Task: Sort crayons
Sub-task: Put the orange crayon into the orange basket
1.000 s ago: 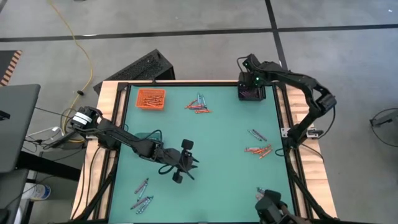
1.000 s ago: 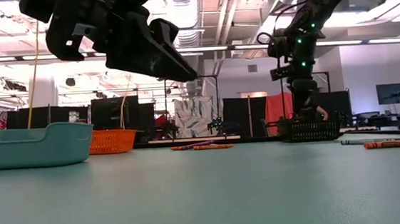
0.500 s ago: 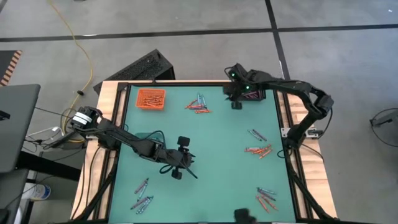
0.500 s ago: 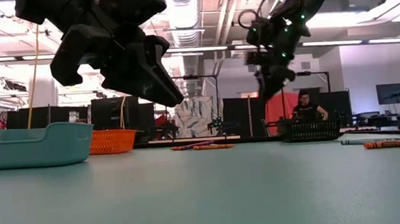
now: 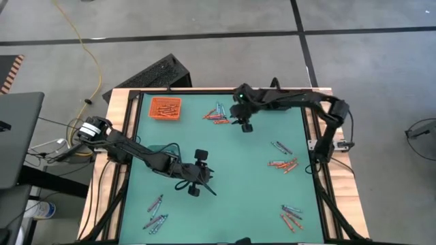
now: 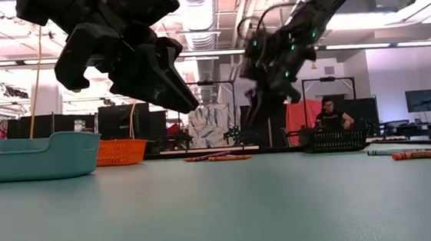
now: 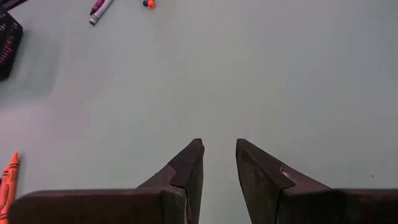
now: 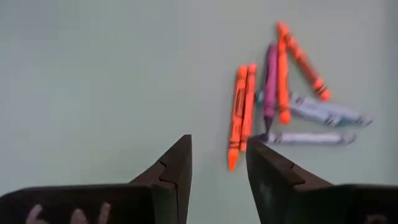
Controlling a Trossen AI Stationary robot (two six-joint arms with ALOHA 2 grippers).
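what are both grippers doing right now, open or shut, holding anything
Left gripper: open by a narrow gap, holding nothing, over bare green table.
Right gripper: open, holding nothing, beside a pile of thin orange, purple and blue-grey crayons.

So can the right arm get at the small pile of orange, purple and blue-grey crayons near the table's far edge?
Probably yes: the right gripper hangs open just beside the pile of crayons, with only bare table between them.

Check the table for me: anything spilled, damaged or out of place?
Nothing damaged. Crayons lie in loose mixed heaps, one by the right end effector at the far pile, others near the table's edges. The orange tray holds only orange ones.
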